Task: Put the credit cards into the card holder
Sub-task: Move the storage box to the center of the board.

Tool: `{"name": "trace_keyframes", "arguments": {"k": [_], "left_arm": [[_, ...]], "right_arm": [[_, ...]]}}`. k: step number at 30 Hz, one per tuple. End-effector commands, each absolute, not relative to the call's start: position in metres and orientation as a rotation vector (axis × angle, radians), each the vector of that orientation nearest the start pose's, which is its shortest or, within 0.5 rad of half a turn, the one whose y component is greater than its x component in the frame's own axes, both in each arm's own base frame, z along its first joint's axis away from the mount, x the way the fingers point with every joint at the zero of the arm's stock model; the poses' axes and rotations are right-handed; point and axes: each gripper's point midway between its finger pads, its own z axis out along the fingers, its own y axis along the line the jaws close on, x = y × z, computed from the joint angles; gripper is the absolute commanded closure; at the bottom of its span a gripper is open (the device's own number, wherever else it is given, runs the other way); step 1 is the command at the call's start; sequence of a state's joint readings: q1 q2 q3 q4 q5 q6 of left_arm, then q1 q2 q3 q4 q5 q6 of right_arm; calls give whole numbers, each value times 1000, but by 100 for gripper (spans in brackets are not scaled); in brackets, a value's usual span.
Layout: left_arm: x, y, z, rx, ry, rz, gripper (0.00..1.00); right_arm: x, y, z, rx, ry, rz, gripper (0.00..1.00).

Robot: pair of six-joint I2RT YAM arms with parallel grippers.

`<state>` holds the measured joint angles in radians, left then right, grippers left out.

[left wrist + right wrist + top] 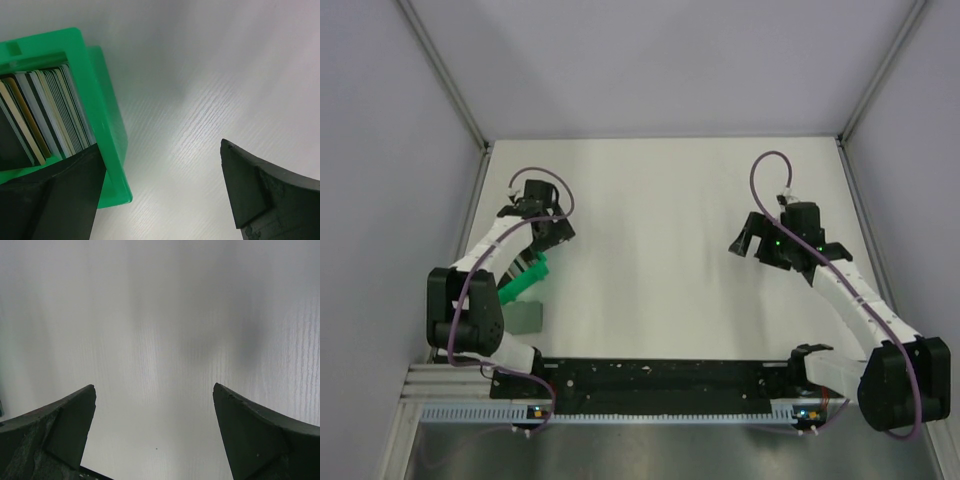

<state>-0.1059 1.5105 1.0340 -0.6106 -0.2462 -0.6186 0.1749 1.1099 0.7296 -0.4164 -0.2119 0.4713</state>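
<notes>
**One wallet, one bin, no card in hand yet**

Both pairs are spread wide and carry nothing: the left fingers (255,190) hang just beside the green bin (107,125), and the right fingers (250,435) hang over bare tabletop (660,290), well apart from everything.

The credit cards (50,110) stand on edge, packed tight in the bin. The step looks like fetching the first one. To do it well, centre the left fingers over the row, clear of the bin wall, and pinch a single top edge, preferably an outer card, so its neighbours do not ride up with it.

Count:
- One bin.
- One card holder (525,318), flat on the tabletop just beside the bin, toward the left arm's base.
- Well over a dozen cards, too tightly packed to count exactly.
</notes>
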Motion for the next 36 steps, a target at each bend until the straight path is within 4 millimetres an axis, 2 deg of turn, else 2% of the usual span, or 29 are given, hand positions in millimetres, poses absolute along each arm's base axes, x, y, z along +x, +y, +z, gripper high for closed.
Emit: {"name": "trace_keyframes", "arguments": {"k": [1, 4, 6, 12, 20, 27, 32, 36], "left_arm": [[348, -38, 83, -721, 2500, -102, 6], [354, -58, 85, -708, 2498, -244, 9], [357, -67, 86, -704, 2492, -290, 10], [368, -112, 90, -656, 2495, -454, 11], [391, -204, 91, -558, 2526, -619, 11], [411, -283, 106, -492, 2493, -775, 12], [412, -337, 111, -431, 2502, -875, 12], [411, -367, 131, -354, 2456, -959, 10]], "right_arm": [[287, 108, 124, 221, 2386, 557, 1], [287, 108, 122, 223, 2394, 554, 1], [286, 108, 120, 224, 2401, 550, 1], [284, 103, 114, 241, 2420, 513, 1], [279, 93, 113, 244, 2431, 445, 1], [272, 74, 119, 252, 2420, 323, 1], [268, 65, 124, 287, 2406, 282, 1], [266, 64, 127, 301, 2398, 291, 1]]}}
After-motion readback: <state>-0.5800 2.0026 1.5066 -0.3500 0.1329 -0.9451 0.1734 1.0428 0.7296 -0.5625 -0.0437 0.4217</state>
